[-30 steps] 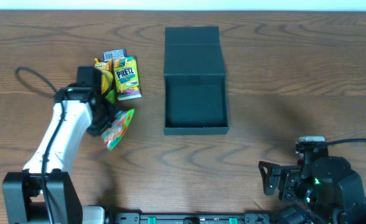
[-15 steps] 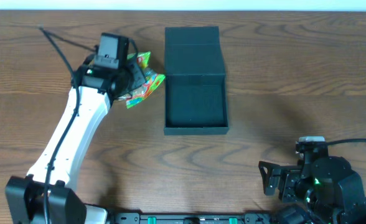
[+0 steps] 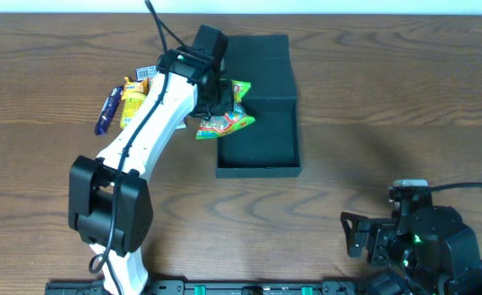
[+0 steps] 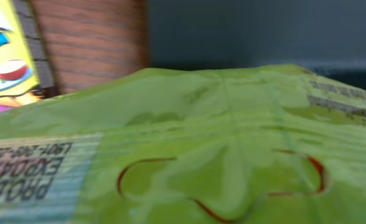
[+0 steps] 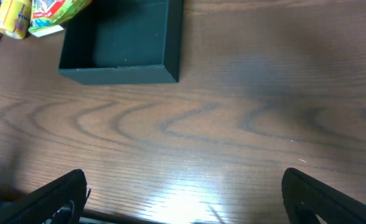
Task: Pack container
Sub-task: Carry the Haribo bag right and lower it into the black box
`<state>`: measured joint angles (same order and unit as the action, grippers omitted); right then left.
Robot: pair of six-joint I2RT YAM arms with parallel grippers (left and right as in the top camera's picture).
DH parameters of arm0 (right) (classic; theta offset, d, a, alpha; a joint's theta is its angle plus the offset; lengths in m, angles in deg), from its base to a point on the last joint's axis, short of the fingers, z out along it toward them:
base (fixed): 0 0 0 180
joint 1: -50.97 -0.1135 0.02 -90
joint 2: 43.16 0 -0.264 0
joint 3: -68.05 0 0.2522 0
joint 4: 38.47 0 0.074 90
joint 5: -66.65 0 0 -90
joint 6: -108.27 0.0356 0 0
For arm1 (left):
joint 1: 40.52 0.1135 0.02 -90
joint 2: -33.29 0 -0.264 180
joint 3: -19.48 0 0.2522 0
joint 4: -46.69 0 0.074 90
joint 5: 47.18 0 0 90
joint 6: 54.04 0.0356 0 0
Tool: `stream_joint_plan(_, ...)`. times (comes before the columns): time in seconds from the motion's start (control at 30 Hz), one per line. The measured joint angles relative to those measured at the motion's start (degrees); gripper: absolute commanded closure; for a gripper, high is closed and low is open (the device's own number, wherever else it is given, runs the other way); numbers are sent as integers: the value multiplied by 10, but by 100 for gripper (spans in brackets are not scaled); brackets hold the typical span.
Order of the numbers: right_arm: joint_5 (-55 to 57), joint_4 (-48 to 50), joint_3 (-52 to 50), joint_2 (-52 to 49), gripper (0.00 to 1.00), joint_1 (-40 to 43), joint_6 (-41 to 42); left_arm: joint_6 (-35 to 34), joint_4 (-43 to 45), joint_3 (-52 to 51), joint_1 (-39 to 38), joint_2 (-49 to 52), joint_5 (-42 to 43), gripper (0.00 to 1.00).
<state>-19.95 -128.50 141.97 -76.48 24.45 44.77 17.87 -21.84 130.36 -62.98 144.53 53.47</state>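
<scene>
The dark teal-black container (image 3: 257,166) lies open at the table's middle, its flap lid folded back at the far end; it also shows in the right wrist view (image 5: 124,68). My left gripper (image 3: 218,100) is shut on a green snack packet (image 3: 226,119) and holds it over the container's left wall. The packet fills the left wrist view (image 4: 195,143), hiding the fingers. My right gripper (image 5: 183,199) is open and empty, low at the near right of the table.
Several snack packets lie left of the container: a yellow one (image 3: 132,102), a blue one (image 3: 106,112) and a grey one (image 3: 147,73). A yellow packet edge (image 4: 2,56) shows in the left wrist view.
My left gripper has carried the green packet right, from the snack pile to over the container's left side. The right arm has not moved.
</scene>
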Motion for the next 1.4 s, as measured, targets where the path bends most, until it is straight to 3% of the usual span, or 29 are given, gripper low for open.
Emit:
stream_joint_plan(0.2,0,0,0,0,1,0,0,49,-40,4,-23,0,30,94)
stream_joint_plan(0.5,0,0,0,0,1,0,0,62,-49,4,-42,2,48,94)
stream_joint_plan(1.23,0,0,0,0,1,0,0,-49,-43,5,-52,42,59,95)
stream_joint_plan(1.27,0,0,0,0,1,0,0,-51,-43,5,-52,42,59,82)
stream_joint_plan(1.3,0,0,0,0,1,0,0,-54,-43,5,-52,42,59,59)
stream_joint_plan(1.33,0,0,0,0,1,0,0,-55,-42,5,-52,42,59,44)
stream_joint_plan(1.4,0,0,0,0,1,0,0,-62,-41,5,-52,42,61,29)
